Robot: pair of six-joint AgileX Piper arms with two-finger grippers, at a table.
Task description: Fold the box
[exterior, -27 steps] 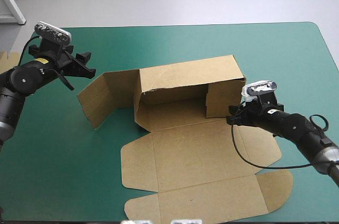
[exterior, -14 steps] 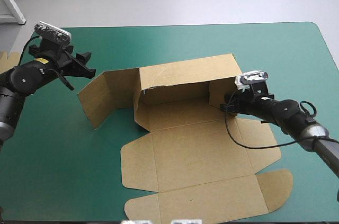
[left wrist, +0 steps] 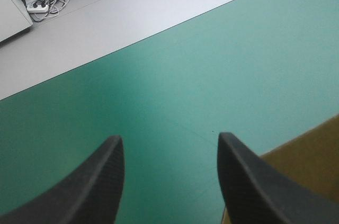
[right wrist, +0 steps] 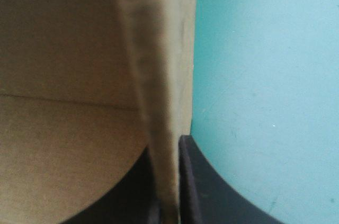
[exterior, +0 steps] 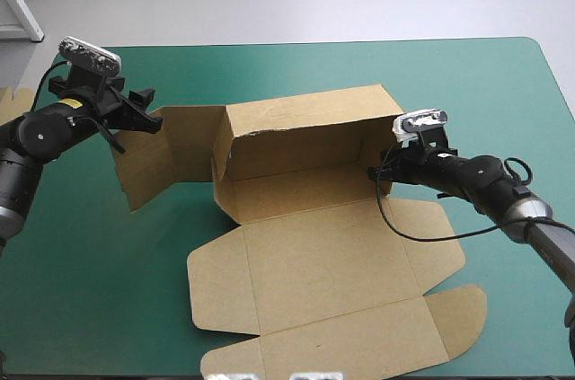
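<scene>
The brown box [exterior: 314, 263] lies mid-table with its lid and front flaps flat toward the near edge. Its back wall [exterior: 305, 128] stands raised, and a long side flap [exterior: 166, 151] stretches out to the left. My right gripper [exterior: 379, 173] is shut on the box's short right wall. In the right wrist view that wall's edge [right wrist: 159, 128] runs up between the black fingers [right wrist: 206, 187]. My left gripper [exterior: 148, 115] hovers open at the left flap's far top corner. In its own view the left gripper [left wrist: 169, 138] holds nothing, with brown board [left wrist: 312, 155] just beside one finger.
The teal-green table [exterior: 503, 83] shows bare cover to the right of the box and along the far edge. A bit of more brown board [exterior: 16, 100] pokes in at the table's left edge, behind the left arm.
My right gripper reached in to the right wall and shut on it. The whole box slid and turned to the left, bringing the left flap up against the still left gripper.
</scene>
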